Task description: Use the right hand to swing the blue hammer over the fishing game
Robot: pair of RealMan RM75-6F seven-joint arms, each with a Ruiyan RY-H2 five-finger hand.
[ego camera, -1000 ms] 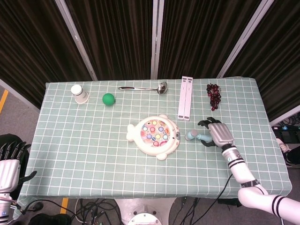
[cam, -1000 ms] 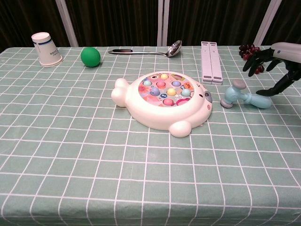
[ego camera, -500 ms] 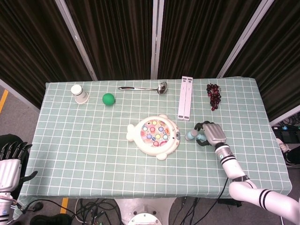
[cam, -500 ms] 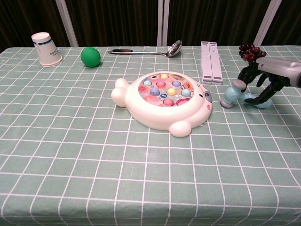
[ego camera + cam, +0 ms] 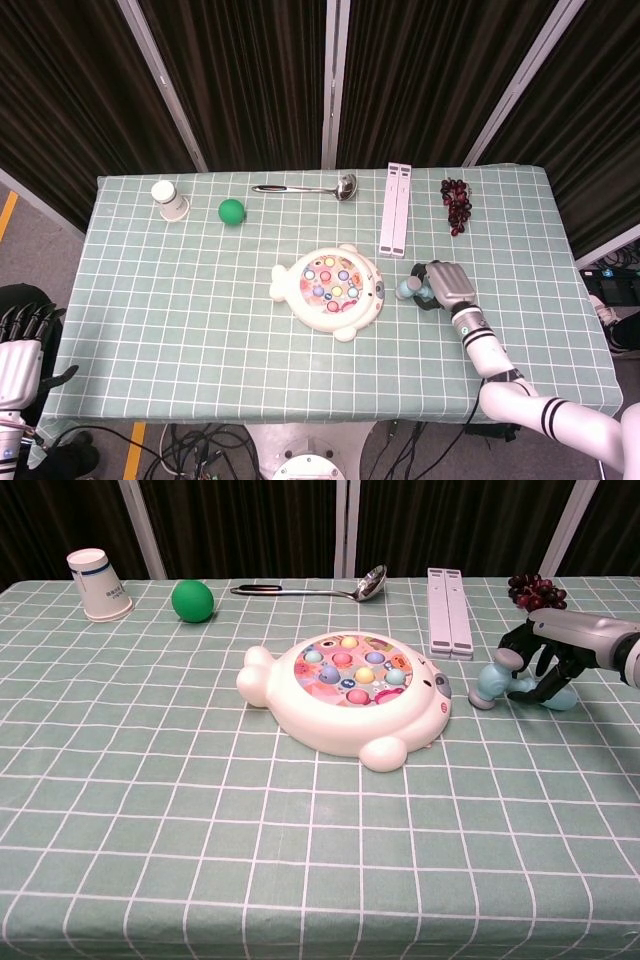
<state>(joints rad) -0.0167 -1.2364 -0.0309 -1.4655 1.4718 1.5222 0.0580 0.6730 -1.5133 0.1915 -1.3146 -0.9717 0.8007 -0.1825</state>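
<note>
The blue hammer lies on the checked cloth just right of the white fish-shaped fishing game, its head pointing at the game. My right hand sits over the handle, and in the chest view its dark fingers curl down around the handle, with the handle's far end showing beneath them. The hammer still rests on the table. My left hand hangs off the table's left side, fingers apart and holding nothing.
At the back of the table are a paper cup, a green ball, a metal ladle, a pair of white bars and dark grapes. The grapes and bars lie just behind my right hand.
My right hand moved left onto the hammer handle and its fingers closed around it. The hammer stayed where it was, and the left hand has not moved.
</note>
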